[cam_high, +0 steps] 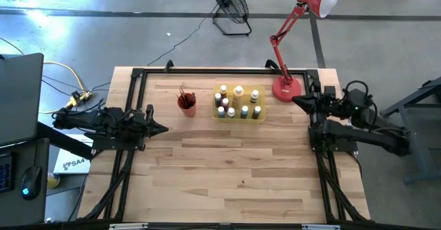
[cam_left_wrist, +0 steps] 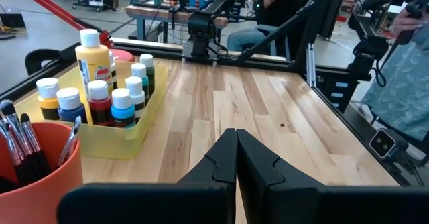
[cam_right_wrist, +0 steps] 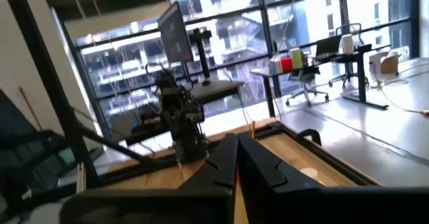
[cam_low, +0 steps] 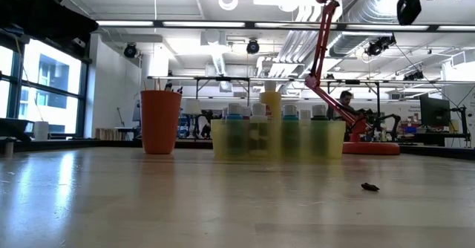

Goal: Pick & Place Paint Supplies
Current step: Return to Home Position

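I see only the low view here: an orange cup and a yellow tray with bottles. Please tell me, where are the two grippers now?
Observer: In the high view, the left gripper is at the left edge of the table and the right gripper is at its right edge, beside the red lamp base. Both are apart from the yellow tray.
Operator: Do they hold anything?
Observer: No. Each wrist view shows that arm's fingers shut together with nothing between them.
Operator: What is inside the orange cup?
Observer: The left wrist view shows several dark-handled brushes standing in the orange cup.
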Controlling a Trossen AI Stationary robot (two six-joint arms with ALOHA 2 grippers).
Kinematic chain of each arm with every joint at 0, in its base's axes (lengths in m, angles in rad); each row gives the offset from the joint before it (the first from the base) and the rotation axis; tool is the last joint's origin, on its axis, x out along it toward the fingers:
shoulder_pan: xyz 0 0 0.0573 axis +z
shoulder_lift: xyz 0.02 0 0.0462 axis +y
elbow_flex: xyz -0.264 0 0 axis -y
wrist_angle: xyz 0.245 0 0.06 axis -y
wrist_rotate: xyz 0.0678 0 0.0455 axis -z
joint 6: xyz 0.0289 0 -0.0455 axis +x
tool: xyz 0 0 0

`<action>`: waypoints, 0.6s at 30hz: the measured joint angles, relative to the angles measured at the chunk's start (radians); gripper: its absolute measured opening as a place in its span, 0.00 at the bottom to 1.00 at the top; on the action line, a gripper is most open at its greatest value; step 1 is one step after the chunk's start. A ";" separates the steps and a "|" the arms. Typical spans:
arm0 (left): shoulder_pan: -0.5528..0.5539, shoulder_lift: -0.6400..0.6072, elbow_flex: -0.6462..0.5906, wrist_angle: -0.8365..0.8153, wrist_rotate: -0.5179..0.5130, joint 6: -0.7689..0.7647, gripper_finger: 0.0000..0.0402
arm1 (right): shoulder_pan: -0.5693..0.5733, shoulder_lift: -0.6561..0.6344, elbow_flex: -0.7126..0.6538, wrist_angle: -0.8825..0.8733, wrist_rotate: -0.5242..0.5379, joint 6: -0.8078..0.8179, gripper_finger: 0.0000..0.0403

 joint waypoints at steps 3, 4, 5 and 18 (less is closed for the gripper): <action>0.000 0.000 0.000 -0.003 0.000 0.000 0.00 | 0.000 -0.063 -0.038 0.001 0.001 0.018 0.01; 0.000 0.000 0.000 -0.003 0.000 0.000 0.00 | 0.000 -0.084 -0.048 -0.001 -0.002 0.022 0.01; 0.000 0.000 0.000 -0.003 0.000 0.000 0.00 | 0.000 -0.105 -0.055 -0.006 -0.004 0.029 0.01; 0.000 0.000 0.000 -0.003 -0.050 0.008 0.00 | 0.000 -0.213 -0.193 0.048 0.033 0.043 0.01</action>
